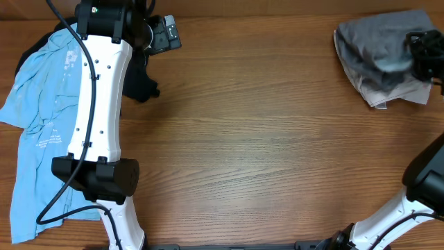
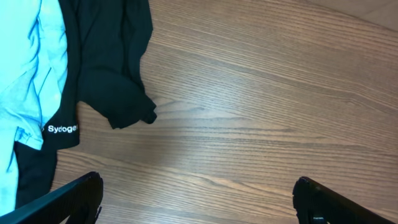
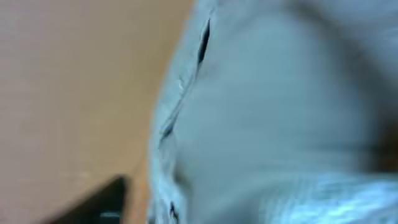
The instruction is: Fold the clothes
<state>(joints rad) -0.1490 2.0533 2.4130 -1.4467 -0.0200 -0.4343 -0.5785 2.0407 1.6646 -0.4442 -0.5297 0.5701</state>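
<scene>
The grey-olive shorts (image 1: 378,52) lie in a folded bundle at the table's far right, pale lining showing at the lower edge. My right gripper (image 1: 424,52) is raised above their right side. The right wrist view is blurred and filled with the grey cloth (image 3: 280,106); one finger shows at lower left, set wide, the other is hidden. The light blue printed shirt (image 1: 41,104) lies spread at the far left, over the black shirt (image 1: 139,80). My left gripper (image 2: 198,186) is open and empty over bare wood, right of the black shirt (image 2: 106,62). Beige shorts are out of view.
The wooden table (image 1: 263,139) spans the view. The white left arm (image 1: 97,97) lies across the blue shirt (image 2: 25,62). The right arm's base (image 1: 310,244) is at the lower right corner.
</scene>
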